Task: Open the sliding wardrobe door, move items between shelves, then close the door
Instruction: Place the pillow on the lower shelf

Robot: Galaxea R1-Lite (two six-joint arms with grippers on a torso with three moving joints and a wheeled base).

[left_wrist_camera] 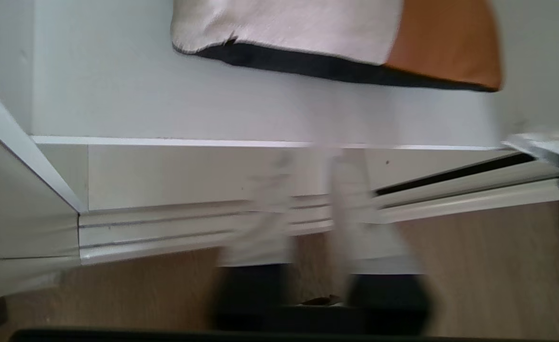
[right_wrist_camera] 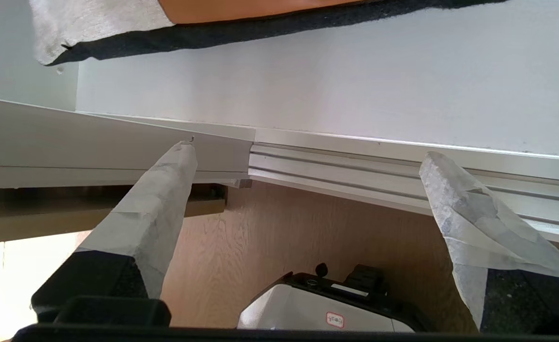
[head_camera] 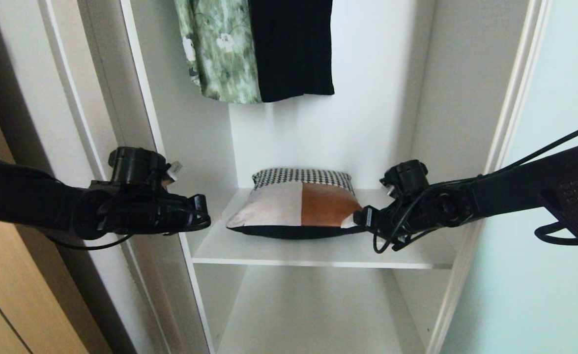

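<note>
The patchwork cushion (head_camera: 299, 209) lies flat on the middle white shelf (head_camera: 318, 253) of the wardrobe, houndstooth panel to the back. The frosted blue-green sliding door (head_camera: 539, 246) stands slid aside at the right. My left gripper (head_camera: 203, 214) hovers left of the cushion, before the wardrobe's left side panel; in its wrist view the blurred fingers (left_wrist_camera: 351, 199) stand slightly apart, empty, with the cushion (left_wrist_camera: 308, 28) beyond. My right gripper (head_camera: 362, 219) is by the cushion's right front corner. It (right_wrist_camera: 308, 151) is wide open and empty, short of the cushion (right_wrist_camera: 94, 19).
A green floral garment (head_camera: 220, 49) and a black one (head_camera: 291, 49) hang above the shelf. A lower white shelf (head_camera: 313, 314) lies beneath. A tan wooden door (head_camera: 4, 295) is at far left. The door track (right_wrist_camera: 355, 175), wood floor (right_wrist_camera: 260, 237) and robot base (right_wrist_camera: 317, 308) lie below.
</note>
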